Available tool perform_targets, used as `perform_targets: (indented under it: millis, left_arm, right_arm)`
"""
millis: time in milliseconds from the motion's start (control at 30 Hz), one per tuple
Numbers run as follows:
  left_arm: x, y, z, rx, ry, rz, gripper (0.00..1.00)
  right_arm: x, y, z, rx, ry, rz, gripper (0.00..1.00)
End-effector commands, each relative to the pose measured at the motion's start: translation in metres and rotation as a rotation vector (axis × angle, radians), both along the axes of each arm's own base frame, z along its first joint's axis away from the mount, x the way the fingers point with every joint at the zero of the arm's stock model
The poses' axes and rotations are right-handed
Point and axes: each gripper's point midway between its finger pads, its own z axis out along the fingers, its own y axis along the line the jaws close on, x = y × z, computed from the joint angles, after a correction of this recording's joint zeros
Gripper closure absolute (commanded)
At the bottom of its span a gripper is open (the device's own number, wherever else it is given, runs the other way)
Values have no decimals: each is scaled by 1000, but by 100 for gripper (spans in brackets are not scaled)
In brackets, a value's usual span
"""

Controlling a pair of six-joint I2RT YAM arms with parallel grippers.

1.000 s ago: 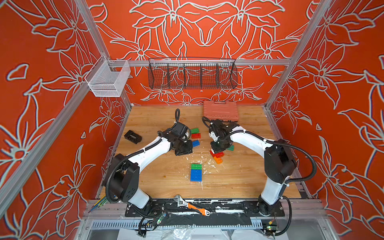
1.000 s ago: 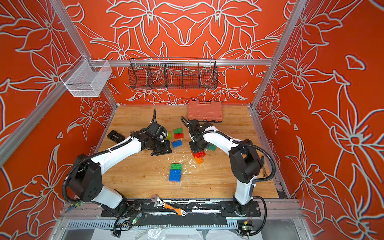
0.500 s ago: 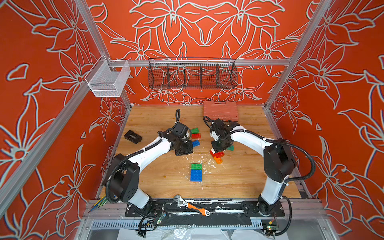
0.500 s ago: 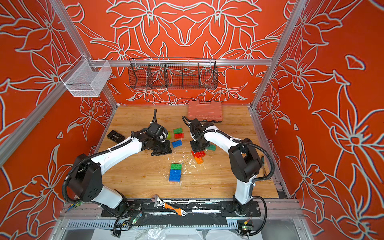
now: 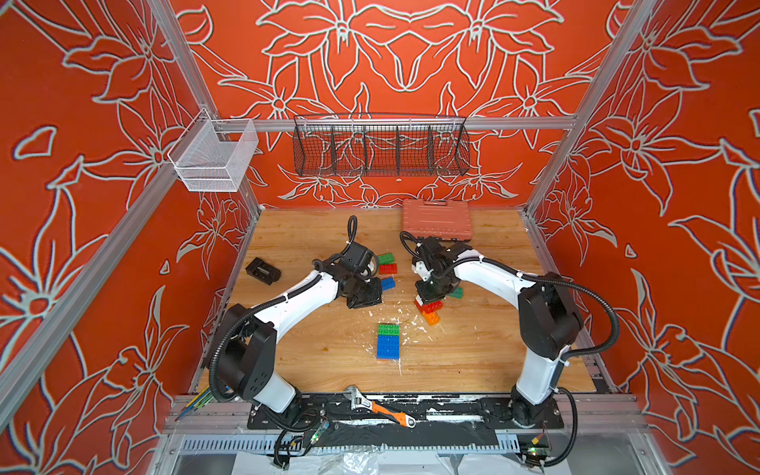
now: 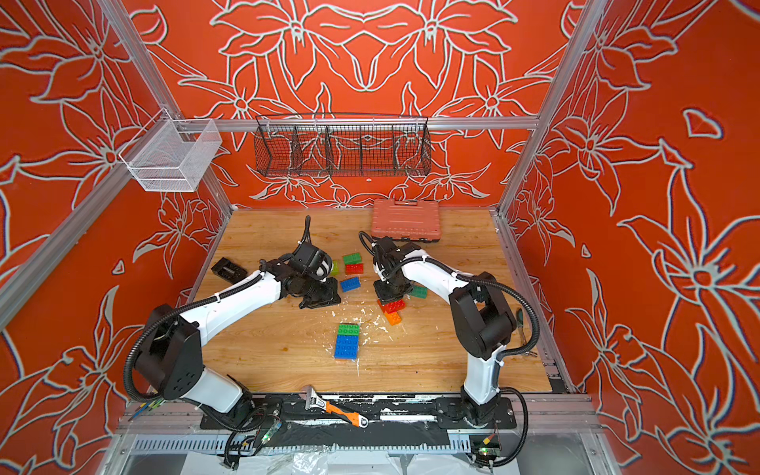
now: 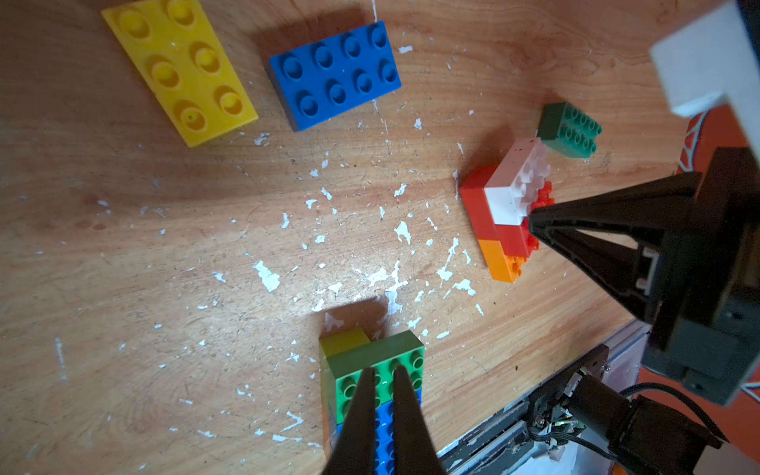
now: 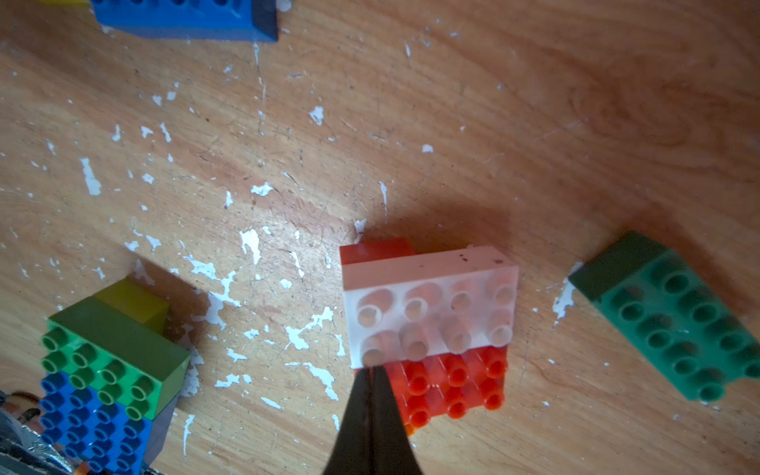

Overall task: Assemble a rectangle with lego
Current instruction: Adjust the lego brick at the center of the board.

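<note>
A red, white and orange lego stack (image 5: pixel 428 307) (image 8: pixel 429 312) lies on the wood right of centre. My right gripper (image 8: pixel 372 368) (image 5: pixel 429 293) is shut, its tips pressed against the white brick's corner above the red studs. A dark green brick (image 8: pixel 666 316) lies beside it. My left gripper (image 7: pixel 382 372) (image 5: pixel 364 298) is slightly open and holds nothing; it hovers left of a loose blue brick (image 5: pixel 387 283). In front of both sits a green-on-blue stack (image 5: pixel 388 340) (image 6: pixel 346 340). A yellow plate (image 7: pixel 179 70), a red brick (image 5: pixel 388 269) and a green brick (image 5: pixel 385 258) lie further back.
A salmon-pink case (image 5: pixel 436 218) lies at the back of the table (image 5: pixel 312 362). A black block (image 5: pixel 263 270) sits near the left edge and a wrench (image 5: pixel 380 409) on the front rail. A black wire basket (image 5: pixel 380 148) and a white one (image 5: pixel 214 158) hang on the walls.
</note>
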Motion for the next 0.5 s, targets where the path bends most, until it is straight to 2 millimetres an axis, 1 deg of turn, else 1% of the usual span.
perform_targets:
  millis: [0, 133, 233, 300, 433, 467]
  left_arm:
    - [-1, -1, -2, 15, 14, -1, 90]
    - [-2, -2, -2, 13, 15, -3, 90]
    - [-2, -1, -2, 16, 11, -2, 90]
    - [-1, 0, -1, 20, 6, -3, 90]
    - [0, 0, -1, 23, 2, -5, 90]
    - [0, 0, -1, 25, -1, -6, 90]
  right_arm:
    - [-11, 1, -13, -16, 50, 16, 100]
    - [-13, 4, -12, -22, 42, 20, 100]
    - [-9, 6, -2, -6, 13, 8, 100]
    - [-5, 7, 7, 1, -5, 2, 100]
    - [5, 8, 30, 18, -70, -28, 89]
    - [8, 7, 35, 17, -91, -41, 84]
